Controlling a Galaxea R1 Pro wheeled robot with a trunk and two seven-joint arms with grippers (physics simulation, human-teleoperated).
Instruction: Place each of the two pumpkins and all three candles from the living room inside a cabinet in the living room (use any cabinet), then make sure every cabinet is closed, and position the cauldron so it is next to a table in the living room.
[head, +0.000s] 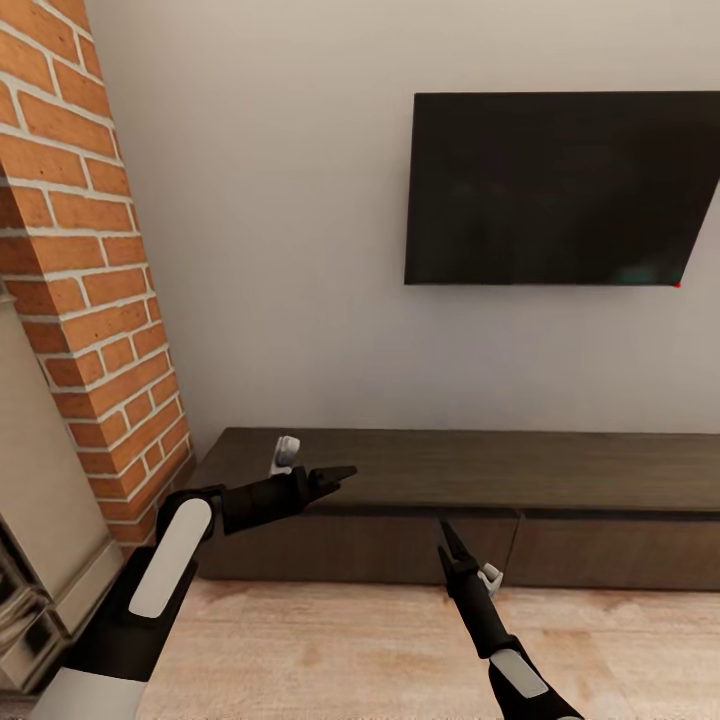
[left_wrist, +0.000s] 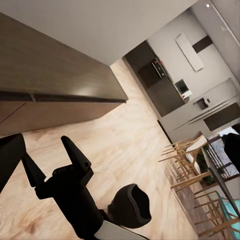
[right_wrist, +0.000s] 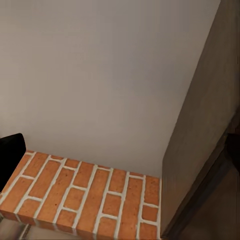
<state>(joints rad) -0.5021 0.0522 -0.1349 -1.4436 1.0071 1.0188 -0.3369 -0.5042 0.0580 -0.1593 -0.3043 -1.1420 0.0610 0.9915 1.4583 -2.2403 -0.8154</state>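
The long, low dark-brown cabinet (head: 560, 470) runs along the wall under the TV, and its drawer fronts sit flush and shut. It also appears in the left wrist view (left_wrist: 50, 75) and as a dark edge in the right wrist view (right_wrist: 200, 140). My left gripper (head: 335, 477) hovers over the cabinet's left end, pointing right, with its fingers apart and empty. My right gripper (head: 445, 535) points up in front of the left drawer. It stands open with nothing held, and the left wrist view shows its spread fingers (left_wrist: 44, 146). Pumpkins, candles, cauldron and table are out of view.
The brick fireplace (head: 90, 300) rises at the left, close to the cabinet's end. A black TV (head: 560, 190) hangs on the wall. Light wood-plank floor (head: 330, 650) lies before the cabinet. Far off in the left wrist view are dark kitchen units (left_wrist: 160, 80) and dining chairs (left_wrist: 195, 165).
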